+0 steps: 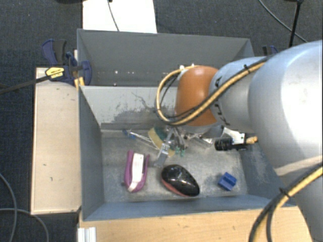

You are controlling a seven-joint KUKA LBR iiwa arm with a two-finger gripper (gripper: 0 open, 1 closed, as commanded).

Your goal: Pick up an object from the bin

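Hanging below the arm's orange wrist cover, the tool (pixel 168 146) sits low over a small heap near the middle of the grey metal bin (pixel 93 150). I cannot tell whether it is spread or pressed together. Judging by its height, it is placed to grasp something from this heap. At its 9 o'clock lie a pale yellow flat piece (pixel 156 136) and a slim clear tube (pixel 134 134), the tube's long axis running 10 to 4 o'clock. Farther out are a purple-and-white stapler-shaped thing (pixel 135 171) at 7 o'clock, lying roughly 12 to 6, a black rounded computer mouse with red trim (pixel 179 180) at 6, and a small blue block (pixel 227 181) at 4.
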